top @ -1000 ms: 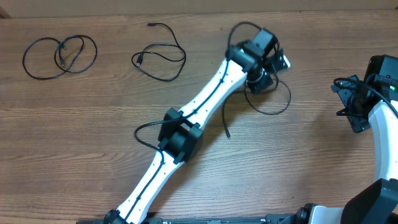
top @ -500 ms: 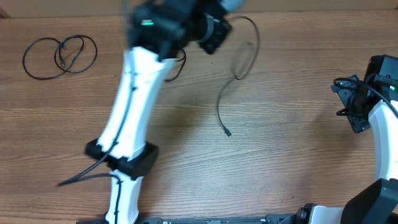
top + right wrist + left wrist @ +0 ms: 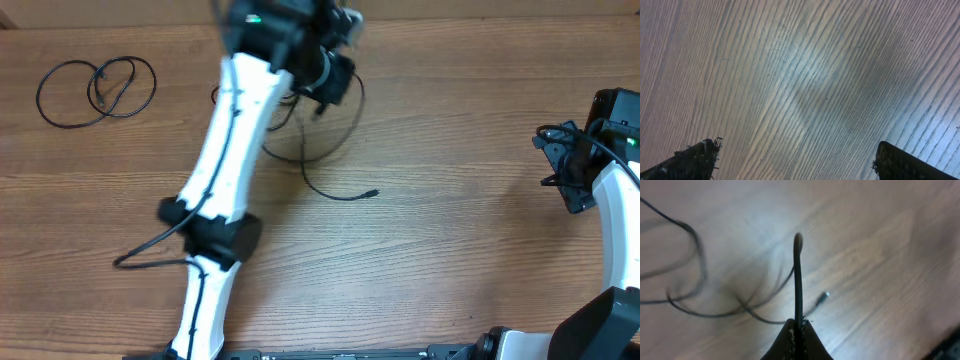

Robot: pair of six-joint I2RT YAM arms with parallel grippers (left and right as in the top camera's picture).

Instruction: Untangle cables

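I see the left gripper at 12 o'clock, blurred. In its wrist view the jaws are pressed together, pinching a cable. The cable loops below the gripper, and its plug lies on the table at 5 o'clock of it. A 2nd cable lies coiled at 10 o'clock. The right gripper is at 3 o'clock, jaws spread over the table.

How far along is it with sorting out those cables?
Partly done. A first cable lies alone at the far left. The left gripper is shut on a second cable, its plug trailing on the table. A third cable, half hidden by the arm, lies close by and may overlap it; they need separating. The right gripper is open, idle.
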